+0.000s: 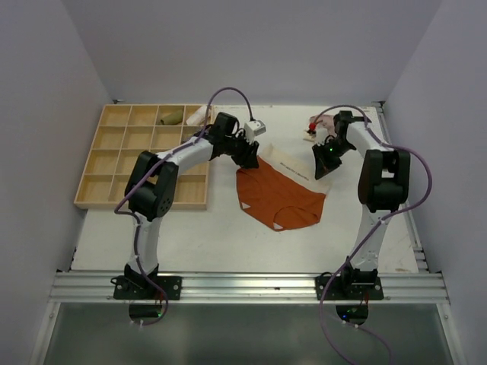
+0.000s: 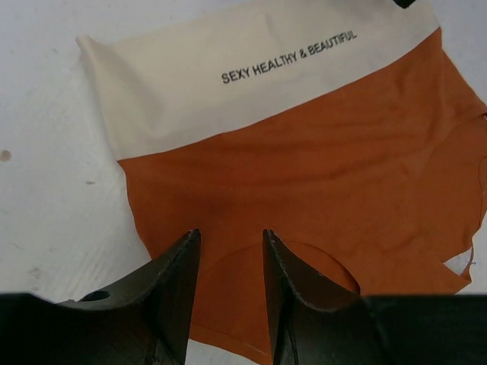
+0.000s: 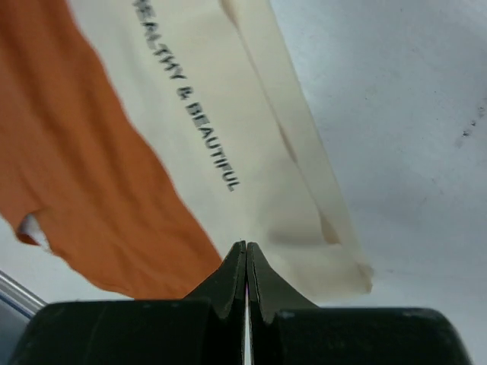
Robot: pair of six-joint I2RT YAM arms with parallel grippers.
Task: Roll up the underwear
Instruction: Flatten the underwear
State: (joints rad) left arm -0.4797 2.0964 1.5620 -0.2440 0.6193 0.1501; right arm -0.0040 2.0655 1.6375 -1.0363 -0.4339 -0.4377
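The rust-orange underwear (image 1: 275, 199) with a cream waistband (image 1: 293, 167) lies flat on the white table. It fills the left wrist view (image 2: 319, 182) and shows in the right wrist view (image 3: 84, 182). My left gripper (image 1: 249, 157) is open and hovers over the garment's orange edge, both fingers (image 2: 173, 281) above the cloth (image 2: 228, 237). My right gripper (image 1: 326, 161) is shut on the right end of the waistband (image 3: 297, 228), tips pinched together (image 3: 246, 248). A pale beige-pink bundle (image 1: 198, 115) lies at the tray's far right corner.
A wooden compartment tray (image 1: 114, 163) stands at the left, with an olive roll (image 1: 171, 116) in a back cell. A small pale item lies at the back right, behind my right arm. Grey walls close in the table.
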